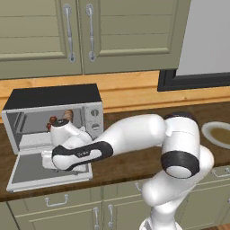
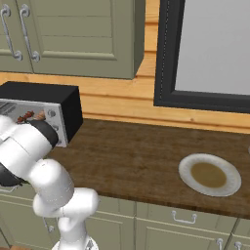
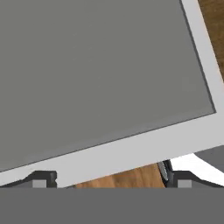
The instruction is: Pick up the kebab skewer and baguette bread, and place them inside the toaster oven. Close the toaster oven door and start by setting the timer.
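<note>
dark fingertips sit wide apart at the gripper (image 3: pixel 109 180), holding nothing, hovering close over the toaster oven door (image 3: pixel 100 78) — grey glass, silver frame, dropped flat open. the arm hides much of the toaster oven (image 1: pixel 54 96); inside it, the kebab skewer (image 1: pixel 52 121) and baguette bread (image 1: pixel 67 115) show only partly — red chunks, a tan end.

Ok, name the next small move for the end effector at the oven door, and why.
Probably hook under the lowered silver-framed glass door and swing it up. The red-chunked kebab skewer and tan loaf seem to lie inside the black-topped toaster oven, and the end effector hovers wide at the door's edge.
</note>
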